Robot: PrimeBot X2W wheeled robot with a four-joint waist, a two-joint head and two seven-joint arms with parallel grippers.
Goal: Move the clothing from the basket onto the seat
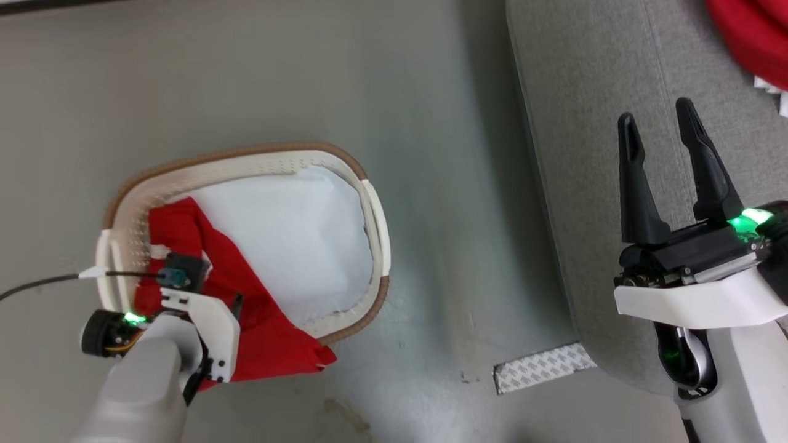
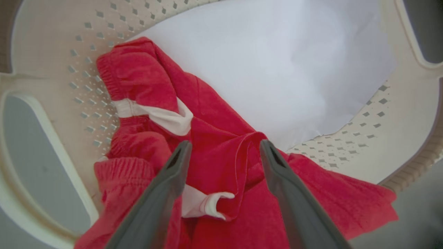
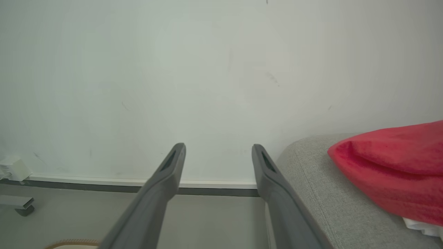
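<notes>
Count: two pieces of red clothing, one basket (image 1: pixel 371 206), one seat (image 1: pixel 585 154), one white sheet (image 1: pixel 295 246), two grippers. Basket stands on the floor (image 1: pixel 308 74) off the seat's left edge, apart from it. It holds one red garment (image 1: pixel 265 320) and the flat sheet. The garment is bunched against the basket's left wall, runs along the near side and hangs over the near rim, with one corner of the fabric outside above the floor. White panels and a ribbed cuff show in the left wrist view. The sheet covers the rest of the basket bottom, towards the far and right walls. The second red garment (image 1: pixel 745 37) is on the seat, towards its far right and well away from the left edge, with a bit of white trim showing at its lower edge. Left gripper (image 2: pixel 225 147) is inside the basket over the bunched garment, fingers spread, a raised fold of red fabric between the tips. Can't tell if the tips touch the fabric; nothing is pinched. Right gripper (image 1: pixel 662 120) hangs over the seat near its left edge, fingers spread, nothing between them, pointing at the pale wall (image 3: pixel 207 69). One patterned grey strip (image 1: pixel 542 367) lies on the floor at the seat's near left corner.
</notes>
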